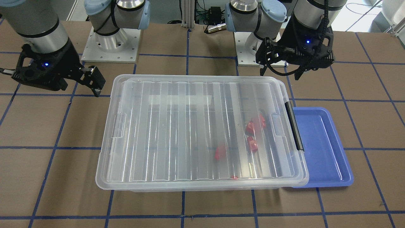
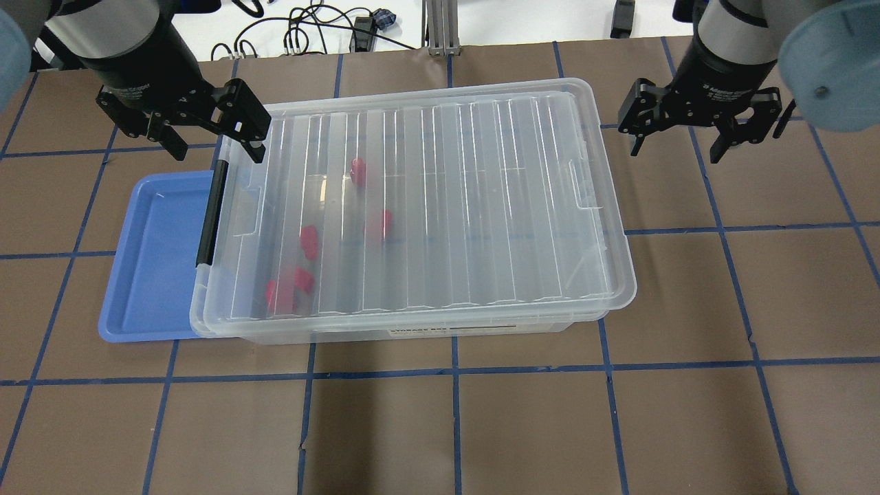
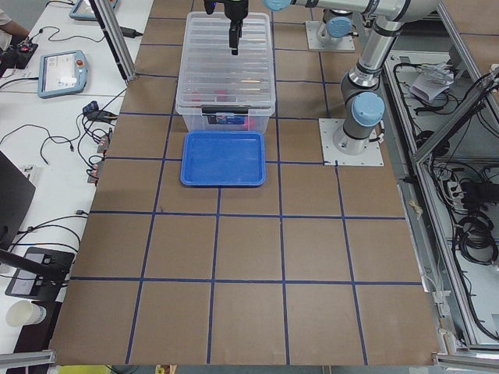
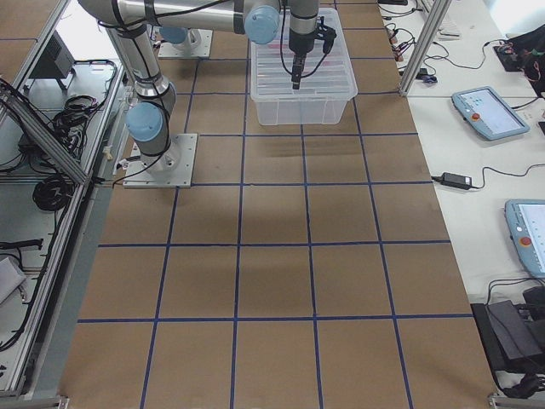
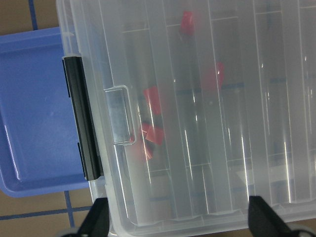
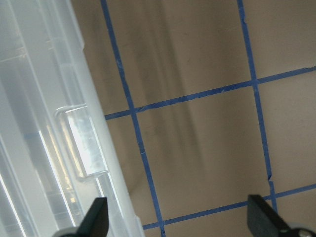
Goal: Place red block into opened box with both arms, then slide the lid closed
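Lid [image 2: 440, 199] covers box [image 2: 481, 328]; red blocks [image 2: 309, 242] lie beneath, near black latch [image 2: 210, 213]. Left gripper [image 2: 216, 150] and right gripper [image 2: 677, 151] hover at the 2 short ends, fingers spread, empty. Closing appears finished; next, withdraw.

The bench [image 2: 481, 426] is brown board, marked into squares by blue tape lines [image 2: 454, 371]. The box [image 2: 440, 328] sits flat on it between the left fingers [image 2: 256, 141] and the right fingers [image 2: 633, 132]. Its black-latched short end lies under the left fingers. Its other short end lies just inward of the right fingers, which hang over bare board. A blue tray [image 2: 155, 275] lies flat just outward of the left fingers, close against the box's latched end. On the robot's side of both pairs of fingers, two pale mounting plates [image 1: 95, 53] rest on the bench.
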Available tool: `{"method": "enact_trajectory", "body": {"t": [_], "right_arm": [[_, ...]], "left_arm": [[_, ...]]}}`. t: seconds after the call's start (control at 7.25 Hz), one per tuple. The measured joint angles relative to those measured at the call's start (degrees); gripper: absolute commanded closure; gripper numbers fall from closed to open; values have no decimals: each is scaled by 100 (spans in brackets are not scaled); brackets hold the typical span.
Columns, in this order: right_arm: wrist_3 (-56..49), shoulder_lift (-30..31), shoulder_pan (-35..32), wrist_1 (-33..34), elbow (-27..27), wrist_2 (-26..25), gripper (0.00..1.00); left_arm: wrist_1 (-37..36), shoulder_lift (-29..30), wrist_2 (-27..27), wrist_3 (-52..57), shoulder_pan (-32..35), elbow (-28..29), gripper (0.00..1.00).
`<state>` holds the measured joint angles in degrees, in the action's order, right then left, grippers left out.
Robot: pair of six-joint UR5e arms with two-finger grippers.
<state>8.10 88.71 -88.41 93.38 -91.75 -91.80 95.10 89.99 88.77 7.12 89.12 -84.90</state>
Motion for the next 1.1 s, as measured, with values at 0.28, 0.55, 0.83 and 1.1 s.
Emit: {"method": "enact_trajectory", "body": {"t": [0.28, 0.55, 0.83, 1.1], "right_arm": [[-59, 64, -188, -73, 4, 28, 0], [-183, 141, -169, -345, 21, 144, 0], [-209, 178, -118, -601, 28, 153, 0], [-212, 215, -84, -689, 33, 141, 0]], "left_arm": [[2, -10, 0, 0, 0, 0, 0], [4, 5, -9, 2, 0, -3, 0], [9, -11, -11, 10, 0, -8, 0], [45, -60, -9, 11, 3, -12, 0]]}}
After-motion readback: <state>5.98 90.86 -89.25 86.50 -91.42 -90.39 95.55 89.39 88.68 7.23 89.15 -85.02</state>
